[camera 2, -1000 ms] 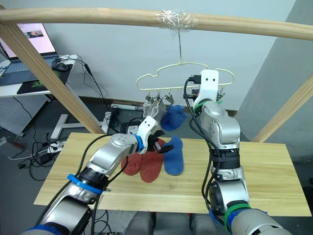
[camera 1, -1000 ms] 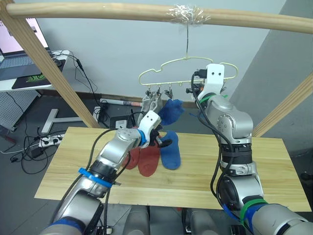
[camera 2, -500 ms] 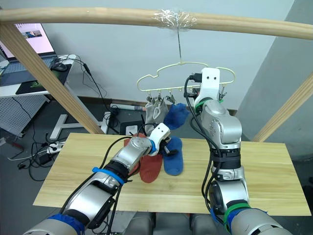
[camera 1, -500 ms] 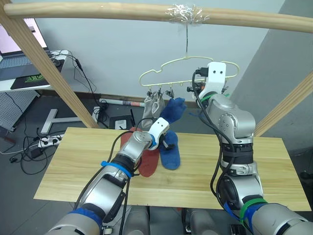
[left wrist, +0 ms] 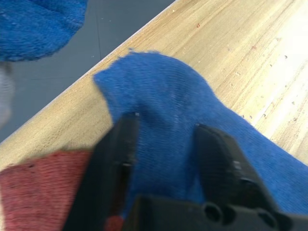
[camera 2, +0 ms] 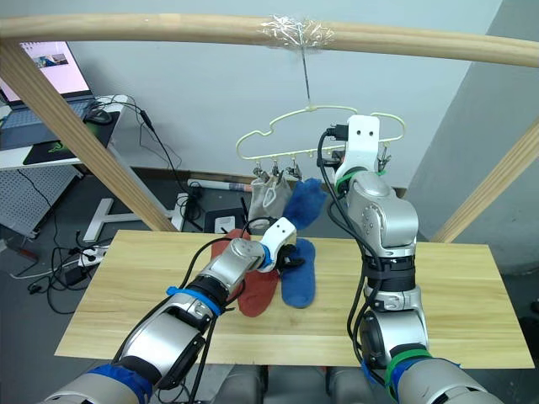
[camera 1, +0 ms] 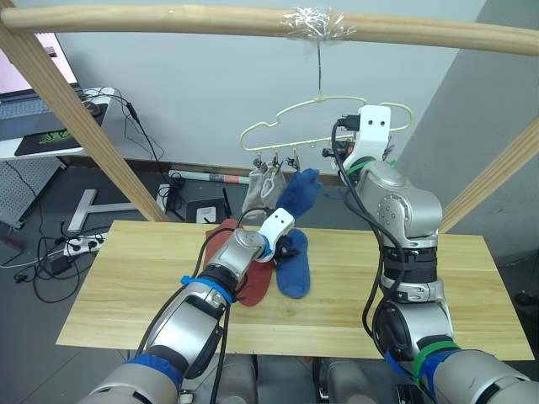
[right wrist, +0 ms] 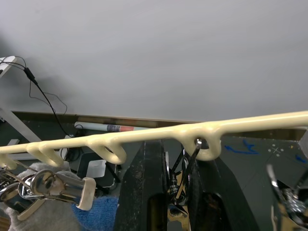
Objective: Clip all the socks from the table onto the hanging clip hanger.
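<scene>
From the head camera, the clip hanger (camera 1: 324, 122) hangs from the wooden pole (camera 1: 253, 21) with two grey socks (camera 1: 259, 183) and one blue sock (camera 1: 297, 190) already clipped. On the table (camera 1: 126, 278), a second blue sock (camera 1: 293, 265) lies just beside the red socks (camera 1: 253, 273). The left gripper (camera 1: 286, 244) is down at the upper end of this blue sock, and the right gripper (camera 2: 358, 160) is up at the hanger.

In the left wrist view, the two fingers (left wrist: 115, 159) stand apart on both sides of a fold of the blue sock (left wrist: 163, 125). To do this well, it should close on the cuff only, without catching the red sock (left wrist: 33, 192) next to it.

In the right wrist view, the fingers (right wrist: 144, 192) seem pressed on a metal clip (right wrist: 180, 187) under the hanger wire (right wrist: 159, 137), probably to hold it open, but the view there is dark.
</scene>
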Tool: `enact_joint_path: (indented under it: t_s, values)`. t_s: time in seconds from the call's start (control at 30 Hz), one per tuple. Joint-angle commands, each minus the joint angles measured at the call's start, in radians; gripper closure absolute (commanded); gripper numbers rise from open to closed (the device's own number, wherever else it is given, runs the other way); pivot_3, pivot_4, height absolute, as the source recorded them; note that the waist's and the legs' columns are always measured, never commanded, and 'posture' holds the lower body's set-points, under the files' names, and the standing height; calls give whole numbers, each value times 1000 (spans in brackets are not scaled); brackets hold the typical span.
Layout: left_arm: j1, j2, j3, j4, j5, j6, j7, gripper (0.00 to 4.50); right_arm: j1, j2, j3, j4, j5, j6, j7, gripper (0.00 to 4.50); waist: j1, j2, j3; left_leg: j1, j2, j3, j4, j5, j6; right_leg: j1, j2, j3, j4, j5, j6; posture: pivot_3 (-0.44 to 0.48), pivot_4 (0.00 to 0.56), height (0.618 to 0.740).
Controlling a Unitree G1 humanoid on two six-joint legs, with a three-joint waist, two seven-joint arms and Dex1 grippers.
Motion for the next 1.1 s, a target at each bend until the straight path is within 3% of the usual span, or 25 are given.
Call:
enact_joint_path:
  t_s: [0.03,0.13,0.47,0.6,0.97,1.1]
  values:
    - [0,-8,12,-8,8,-12,-10,3642,-10,-2,-3,-56,10,-7,-3,4375,-1,0,0,0,0,0,0,0,0,0,0,0,0,0,0,73,179,740]
    - [3,-10,14,-9,13,-17,-10,4475,-10,-2,-4,-55,10,-7,-3,4375,-1,0,0,0,0,0,0,0,0,0,0,0,0,0,0,73,179,740]
    - [-18,-19,41,-2,11,-87,5,4475,0,-1,-5,-69,10,2,-5,4375,-1,0,0,0,0,0,0,0,0,0,0,0,0,0,0,64,182,740]
    - [-21,-20,63,-30,-5,-102,-8,3626,1,-1,-5,-72,9,5,-6,4375,-1,0,0,0,0,0,0,0,0,0,0,0,0,0,0,64,183,740]
    - [-15,-48,-15,-41,75,-63,-50,140,-2,-4,-7,-72,8,2,-5,4375,-1,0,0,0,0,0,0,0,0,0,0,0,0,0,0,57,183,740]
    - [-31,-74,-51,5,116,-36,-57,14,2,-6,-8,-80,8,7,-6,4375,-2,0,0,0,0,0,0,0,0,0,0,0,0,0,0,57,183,740]
